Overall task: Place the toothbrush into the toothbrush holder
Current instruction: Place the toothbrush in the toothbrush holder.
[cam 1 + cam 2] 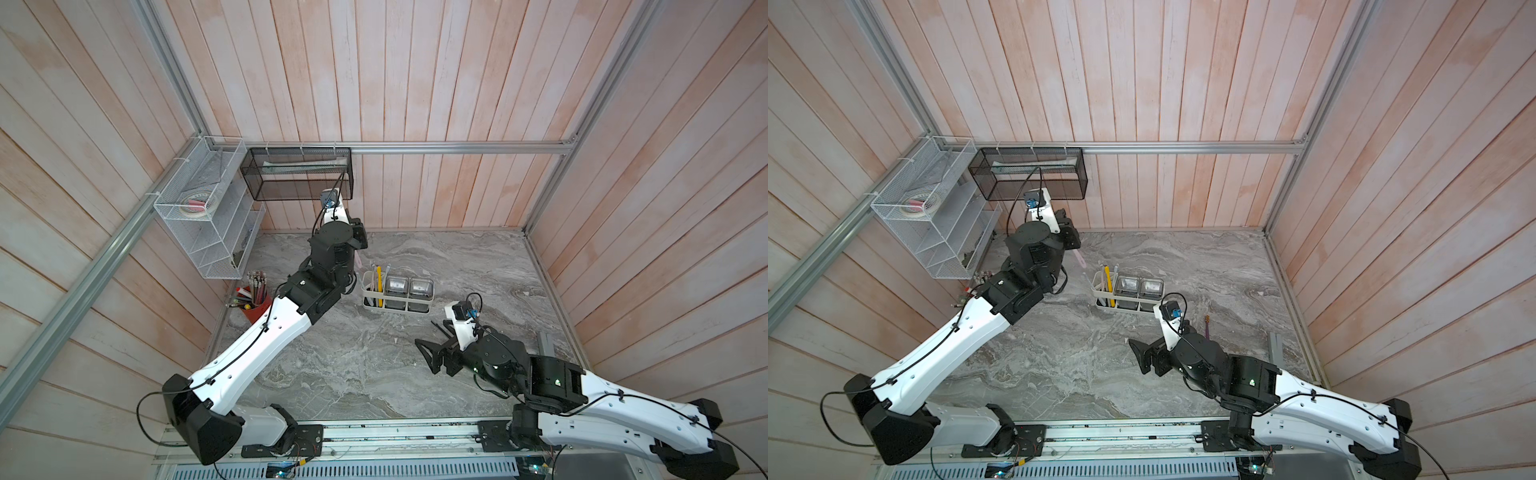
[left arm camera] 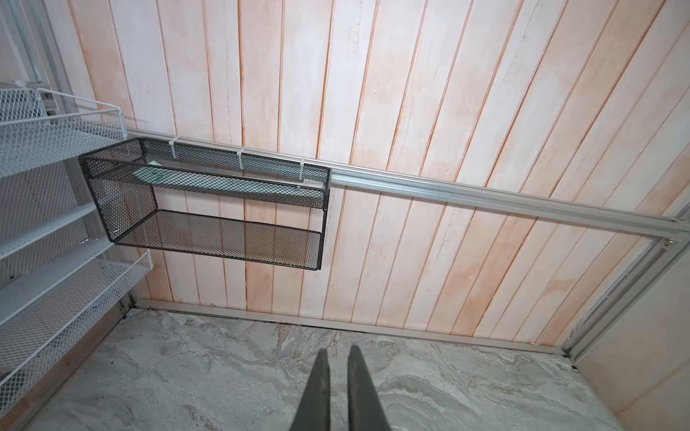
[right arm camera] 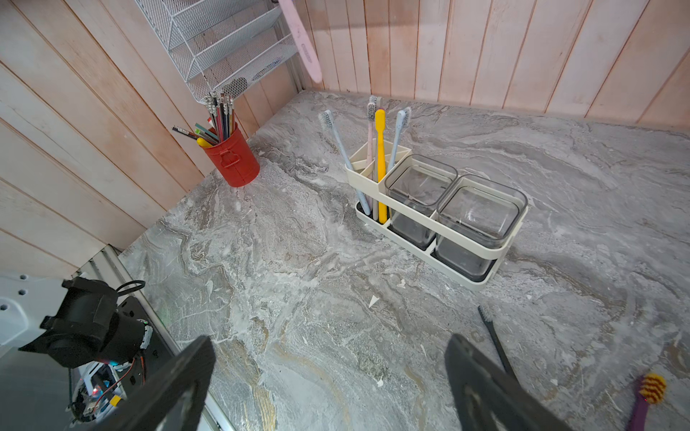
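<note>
Here, we see two robot arms over a grey marble table [image 3: 283, 261] walled with pale wooden planks.

The left gripper [image 2: 339, 354] is raised above the table, its two dark fingers pressed nearly together. In its own wrist view nothing shows between the tips. In both top views and the right wrist view, though, a pink toothbrush [image 3: 303, 44] hangs down from beneath it, clear of the table, so we read the gripper as clamped on that brush.

Below the brush's free end, and a little beyond it, stands the toothbrush holder [image 3: 498, 250], a white oblong caddy. The brush is not in it. The holder's slotted end, the end nearest the left gripper, has several brushes standing in it, among them a yellow toothbrush [image 3: 380, 164]. Two clear square cups [image 3: 420, 186] fill the rest.

Ahead of the left gripper, a black mesh shelf [image 2: 224, 239] hangs on the wall, with a white mesh rack [image 2: 56, 141] beside it.

The right gripper [image 3: 328, 337] hovers well above the table, spread wide with nothing between its fingers. The holder lies ahead of its fingertips, apart from them. A black toothbrush [image 3: 494, 343] lies flat on the table below and beside one finger. A purple toothbrush [image 3: 647, 395] with yellow-orange bristles lies farther out on the same side. On the opposite side, ahead and by the wall, stands a red cup [image 3: 233, 160] of pencils.
</note>
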Controlling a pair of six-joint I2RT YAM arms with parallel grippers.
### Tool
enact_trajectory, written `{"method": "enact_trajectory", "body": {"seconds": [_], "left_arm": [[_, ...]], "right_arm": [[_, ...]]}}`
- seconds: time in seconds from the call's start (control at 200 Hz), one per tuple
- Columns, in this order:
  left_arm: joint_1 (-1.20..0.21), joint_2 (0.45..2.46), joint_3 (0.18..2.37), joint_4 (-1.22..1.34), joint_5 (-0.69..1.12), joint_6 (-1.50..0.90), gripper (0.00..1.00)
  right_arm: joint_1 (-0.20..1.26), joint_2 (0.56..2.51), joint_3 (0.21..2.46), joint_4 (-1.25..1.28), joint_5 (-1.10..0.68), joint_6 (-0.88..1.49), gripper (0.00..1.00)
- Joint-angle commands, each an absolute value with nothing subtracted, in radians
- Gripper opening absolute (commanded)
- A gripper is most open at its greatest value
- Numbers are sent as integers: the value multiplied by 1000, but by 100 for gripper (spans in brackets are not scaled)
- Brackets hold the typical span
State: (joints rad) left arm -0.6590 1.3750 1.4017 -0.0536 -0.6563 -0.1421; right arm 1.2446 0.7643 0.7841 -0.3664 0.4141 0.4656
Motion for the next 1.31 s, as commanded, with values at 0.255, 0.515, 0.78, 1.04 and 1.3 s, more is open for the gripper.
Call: {"method": "enact_trajectory", "body": {"seconds": [0.255,0.515,0.78,1.04,1.3], "left_arm": [[-649,1526,1335,353,-650,77,0],[-644,1580,1285,401,-657,29,0],[-639,1627,1260,392,-651,-7,0],[-623,1642,1228,341,-623,-85,0],[-620,1635,1194,310,-604,-147,0]], "right_arm": [[1238,756,753,-347,407,443,98],[1229,763,727,-331,403,421,98],[1204,793,718,-315,373,401,98],[1179,806,708,-299,347,391,98],[1167,818,701,-282,327,394,98]]}}
